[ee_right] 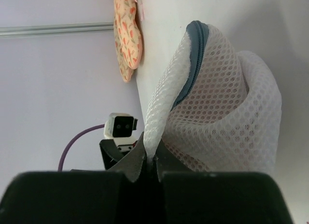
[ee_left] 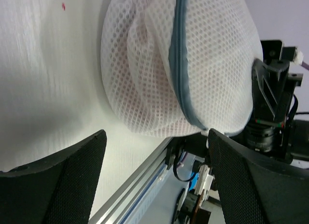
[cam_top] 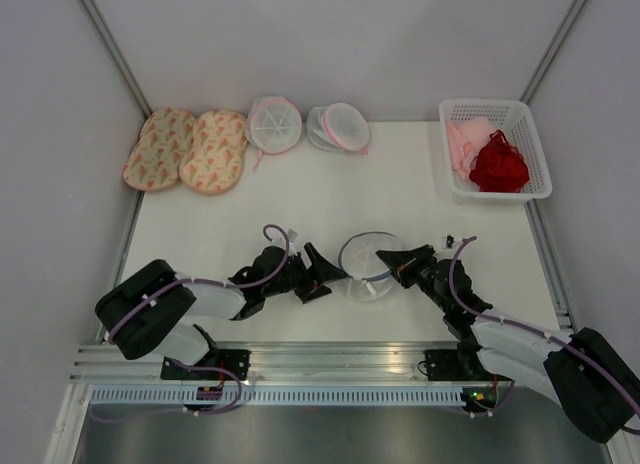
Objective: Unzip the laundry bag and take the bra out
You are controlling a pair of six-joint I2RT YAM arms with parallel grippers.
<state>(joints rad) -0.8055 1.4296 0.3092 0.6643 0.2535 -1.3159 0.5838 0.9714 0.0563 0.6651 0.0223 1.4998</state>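
Our right gripper (ee_right: 149, 162) is clenched on a fold of mesh at the edge of the laundry bag (ee_right: 227, 103), just below its grey zipper rim. Our left gripper (ee_left: 155, 137) is released, fingers spread wide, just beside the bag's opposite side. We see the bag sitting on the white table (cam_top: 300, 194) between both arms, near the front edge.

White table (cam_top: 420, 204). Laundry bag (cam_top: 362, 262) rests on it btwn L gripper (cam_top: 328, 269) & R gripper (cam_top: 386, 265). Well beyond L gripper, along back edge: 2 floral pads (cam_top: 160, 149), 2 pink-trimmed mesh pouches (cam_top: 273, 122). Well beyond R gripper, back-R corner: white basket (cam_top: 490, 106).
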